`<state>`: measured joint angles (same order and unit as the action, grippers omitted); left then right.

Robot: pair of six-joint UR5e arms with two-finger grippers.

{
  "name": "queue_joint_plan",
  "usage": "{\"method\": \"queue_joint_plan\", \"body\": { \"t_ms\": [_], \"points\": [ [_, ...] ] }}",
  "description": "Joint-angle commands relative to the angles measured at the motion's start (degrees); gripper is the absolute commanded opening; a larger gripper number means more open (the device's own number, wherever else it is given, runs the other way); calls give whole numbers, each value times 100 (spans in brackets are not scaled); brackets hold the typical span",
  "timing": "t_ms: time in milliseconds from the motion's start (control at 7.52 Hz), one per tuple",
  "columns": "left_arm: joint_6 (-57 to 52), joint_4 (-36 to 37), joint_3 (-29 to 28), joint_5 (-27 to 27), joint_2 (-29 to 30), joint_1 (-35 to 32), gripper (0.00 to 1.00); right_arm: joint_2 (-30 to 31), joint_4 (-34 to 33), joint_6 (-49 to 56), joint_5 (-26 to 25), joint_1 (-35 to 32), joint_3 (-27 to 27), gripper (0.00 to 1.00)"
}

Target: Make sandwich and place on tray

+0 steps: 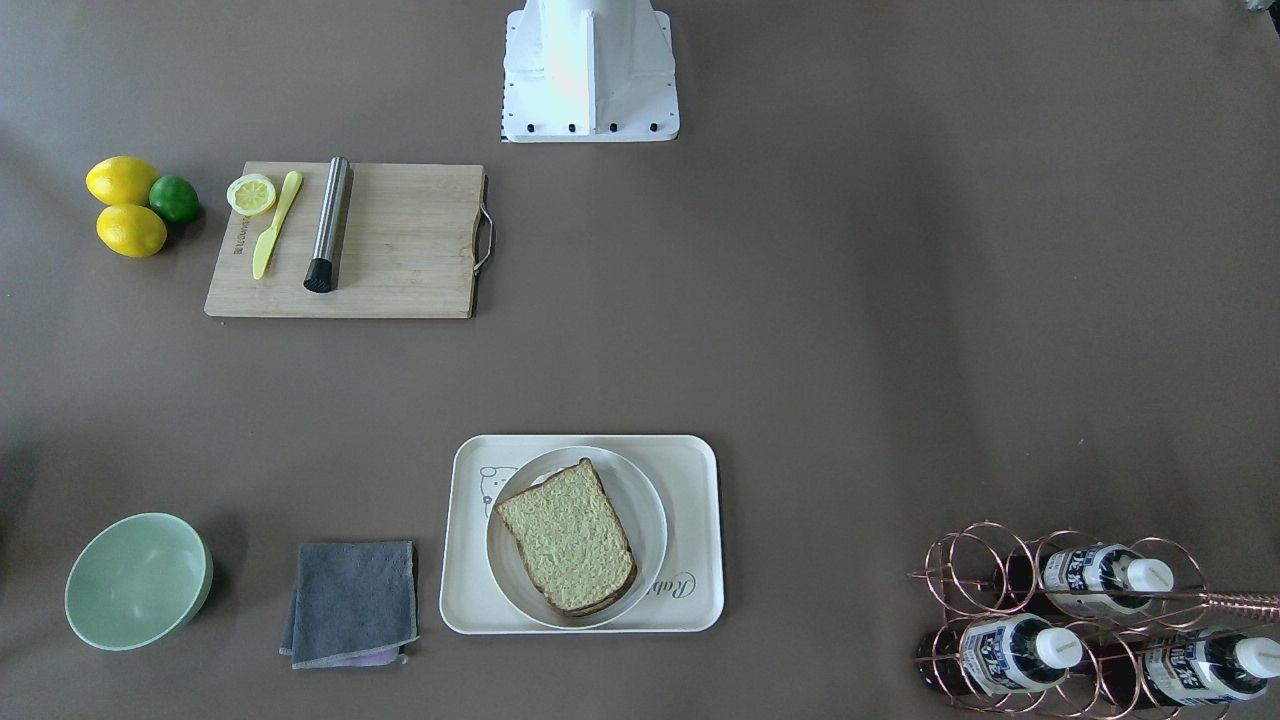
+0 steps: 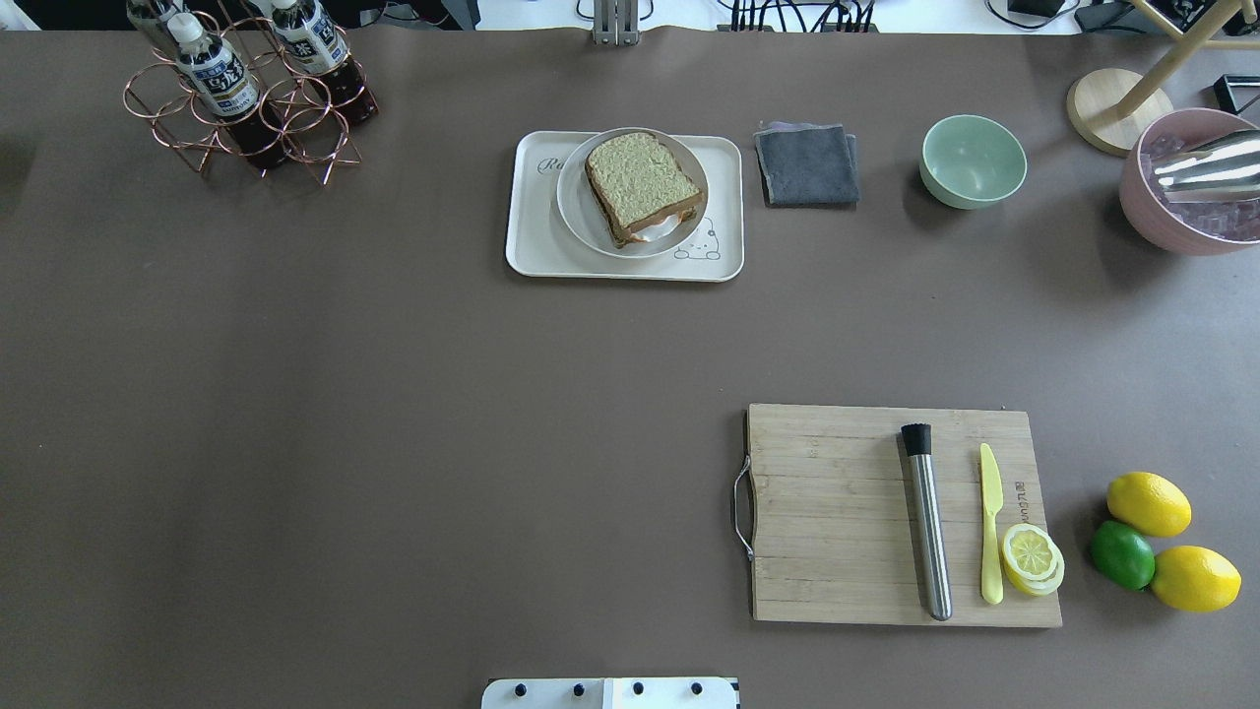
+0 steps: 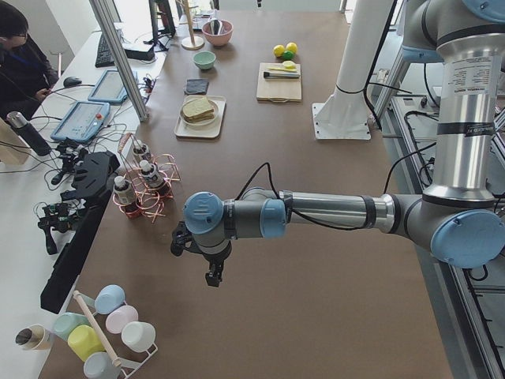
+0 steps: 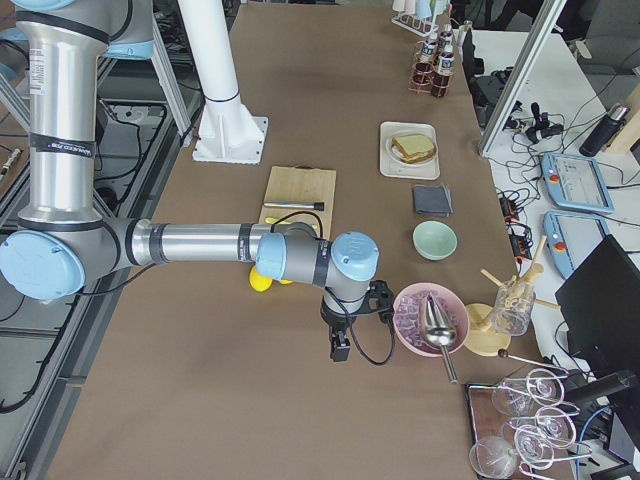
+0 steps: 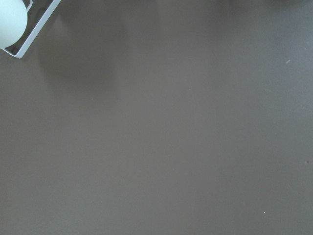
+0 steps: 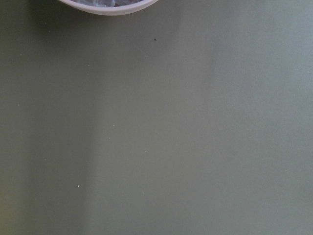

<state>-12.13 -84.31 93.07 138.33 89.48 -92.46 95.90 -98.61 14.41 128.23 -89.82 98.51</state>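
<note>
Nearest to us in the front-facing view stands a copper wire rack (image 1: 1010, 590) of bottles (image 1: 1010, 655), and along the same edge sit a mint bowl (image 1: 138, 581), a folded grey cloth (image 1: 350, 603) and the tray (image 1: 690, 520). We see the sandwich (image 1: 566, 537) lying on its round white plate (image 1: 645, 500), and the plate sits on the tray, between the bear drawing and the script. From overhead a strip of white egg shows under the top slice. Further across the brown tabletop (image 1: 800, 350) lies a wooden cutting board (image 1: 410, 245) carrying a steel muddler (image 1: 329, 224), a yellow knife (image 1: 274, 224) and a cut lemon (image 1: 251, 194), with two lemons (image 1: 122, 181) and a lime (image 1: 174, 199) just beside it. Both arms are well apart from the tray. The left arm (image 3: 331, 212) hangs over bare tabletop near the bottle rack, and the right arm (image 4: 200, 245) hangs just beside a pink bowl (image 4: 430, 320) holding ice and a metal scoop. We see the left jaws and the right jaws only in the side views, so we cannot tell whether they are wide or narrow
</note>
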Motion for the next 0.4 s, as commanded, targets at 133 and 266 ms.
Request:
{"method": "queue_joint_plan", "body": {
  "t_ms": [133, 266],
  "points": [
    [9, 11, -17, 63, -18, 0, 98, -1, 0, 0, 0, 0, -7, 100],
    [9, 11, -95, 71, -18, 9, 98, -1, 0, 0, 0, 0, -7, 100]
  ]
}}
